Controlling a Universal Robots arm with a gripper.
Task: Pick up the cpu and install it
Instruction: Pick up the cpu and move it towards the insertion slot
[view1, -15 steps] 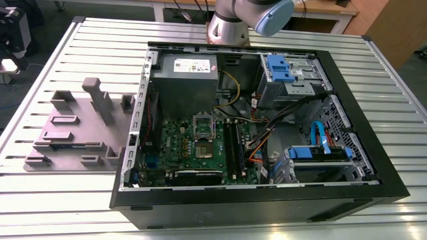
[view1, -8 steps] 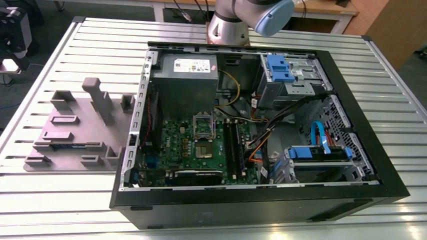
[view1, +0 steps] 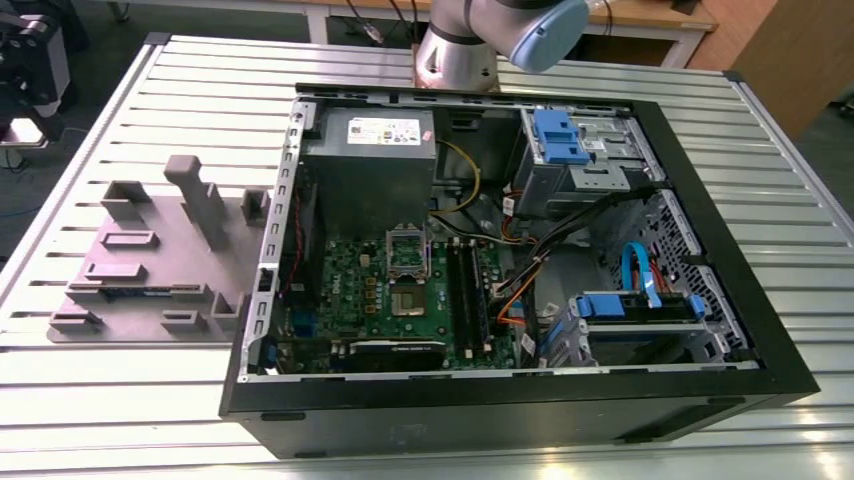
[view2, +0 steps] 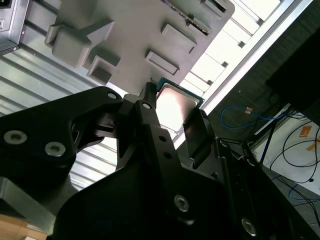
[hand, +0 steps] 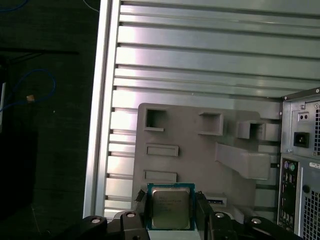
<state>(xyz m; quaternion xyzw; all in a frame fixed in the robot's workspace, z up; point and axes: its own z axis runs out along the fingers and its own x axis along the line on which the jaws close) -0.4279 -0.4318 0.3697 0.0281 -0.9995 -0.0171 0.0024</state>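
The cpu (hand: 171, 207) is a small, flat, square chip with a dull silver metal top and a thin green rim. It is gripped between the jaws by two opposite edges and held in the air over the grey holder plate (hand: 200, 150) on the tabletop (hand: 200, 65). Its metal face shows in both wrist views.

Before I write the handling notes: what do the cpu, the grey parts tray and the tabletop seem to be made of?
The cpu: a dull silver metal lid that catches a soft glare, on a thin green board rim.
The grey parts tray: matte, even grey with formed pockets and ribs; likely plastic, though the look leaves that open.
The tabletop: bright ribbed metal slats with a sheen, probably aluminium.
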